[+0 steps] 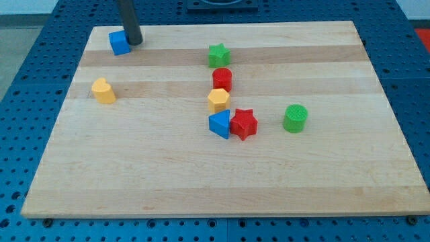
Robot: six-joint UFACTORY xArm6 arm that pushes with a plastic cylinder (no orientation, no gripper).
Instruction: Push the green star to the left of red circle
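tip: my tip [135,42] is down on the tabletop [201,181] in the view's top-left corner. No hand on this rig, only a straight dark rod w/ nothing to open or shut, so no grip state to give.
at tip: blue cube [119,43] touching or just beside it, on its view-left side. Can't tell if there's real contact.
target: green star [218,55] lies well off to the view's right of tip and slightly lower. No block betw. them.
ref: red circle [222,79] sits just below the star, nearly touching. From tip it's right and further down.
key relation: star is above the circle now, not to its left. It has to go left, then down. Tip is on the star's left, i.e. the wrong side for a leftward shove. My guess: tip must get round to the star's right or top-right first.
beyond: yellow hexagon-ish block [218,100] under the circle, then blue triangle [220,124] and red star [243,124] side by side. Green cylinder [295,117] furthest right.
below tip: another yellow block [103,91], down and a bit left, well apart.
risk: circle is so close under the star that a downward push prob. nudges it too.
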